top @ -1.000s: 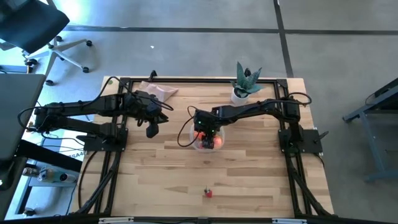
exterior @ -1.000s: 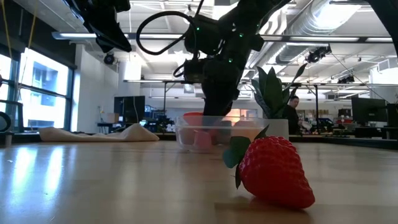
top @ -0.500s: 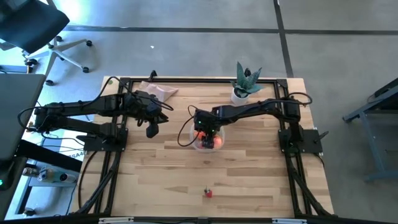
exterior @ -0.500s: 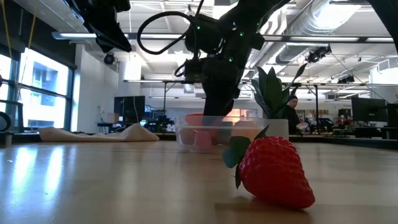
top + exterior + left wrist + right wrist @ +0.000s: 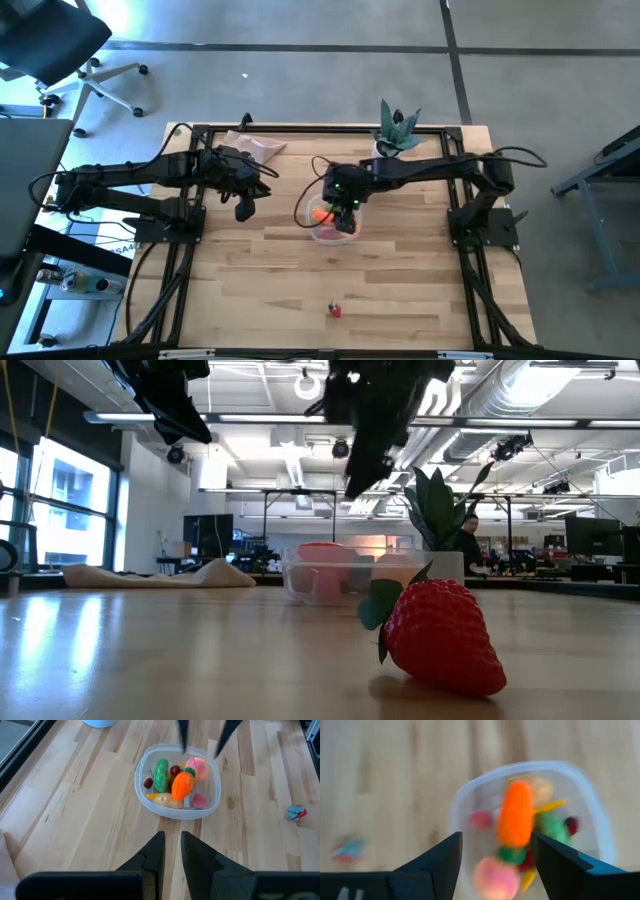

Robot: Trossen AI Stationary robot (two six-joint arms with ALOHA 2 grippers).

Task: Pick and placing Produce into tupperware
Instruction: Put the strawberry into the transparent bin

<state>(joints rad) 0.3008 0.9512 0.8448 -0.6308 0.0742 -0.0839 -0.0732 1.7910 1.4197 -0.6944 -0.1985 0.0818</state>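
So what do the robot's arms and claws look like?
Both arms are black and jointed, made of thin tubes with chunky joints. Black cables loop along them. The left gripper has two flat, dark, wedge-shaped fingers. The right gripper has the same dark fingers, and a small green light glows on its wrist.

No text, label, brand, number or sign can be read anywhere, except a few printed letters at the left, beside the table.
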